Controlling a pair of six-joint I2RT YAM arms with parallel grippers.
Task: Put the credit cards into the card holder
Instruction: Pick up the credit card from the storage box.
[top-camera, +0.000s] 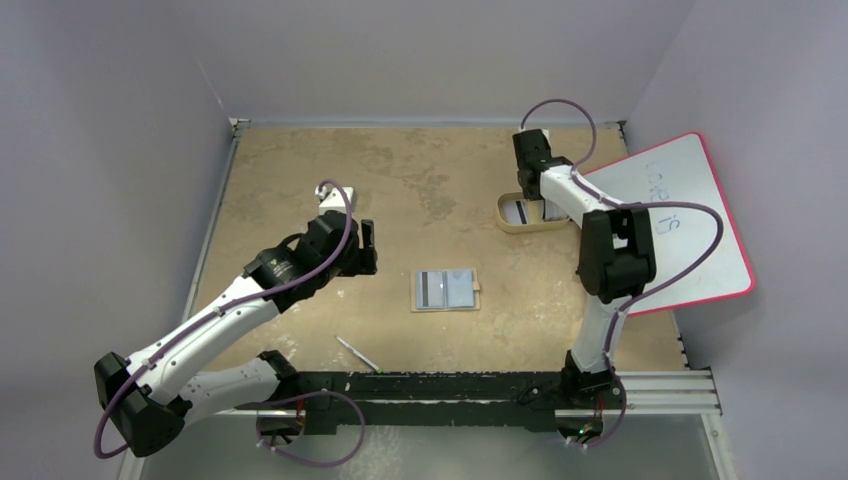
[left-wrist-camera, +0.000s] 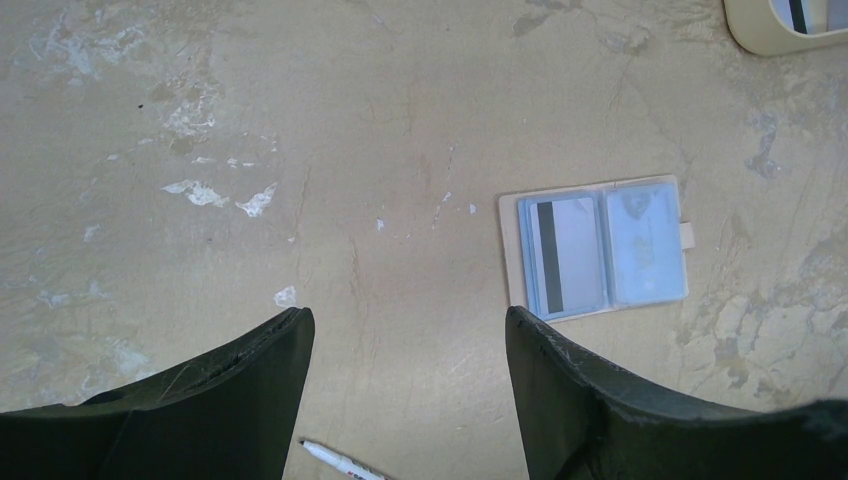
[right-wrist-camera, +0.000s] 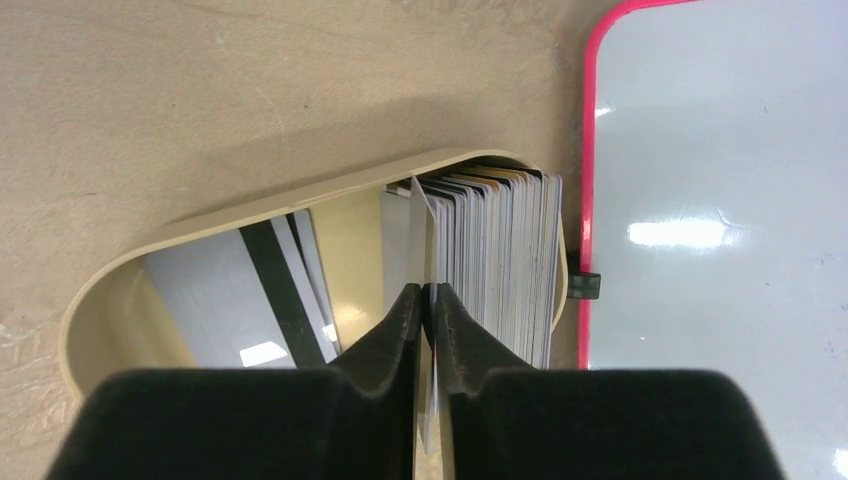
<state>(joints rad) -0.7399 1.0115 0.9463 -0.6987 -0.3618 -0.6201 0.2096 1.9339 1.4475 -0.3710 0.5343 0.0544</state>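
Mottled tan table (top-camera: 300, 160): right gripper (right-wrist-camera: 427, 292), arm stretched far, pinches one upright credit card (right-wrist-camera: 418, 235) in the beige tray (right-wrist-camera: 250, 215). Left gripper (left-wrist-camera: 410, 322) gapes wide, seemingly hovering near the card holder (left-wrist-camera: 596, 248).

The claw (right-wrist-camera: 427, 300) pinches one card (right-wrist-camera: 420, 225) by its near edge, holding it upright over the tray (right-wrist-camera: 100, 320). Just right of it, a stack (right-wrist-camera: 500, 260) of cards stands on edge against the tray's right end. A striped card (right-wrist-camera: 205, 295) lies flat in the left part. The tray sits on the table (right-wrist-camera: 200, 90), beside the pink-edged whiteboard (right-wrist-camera: 720, 200).
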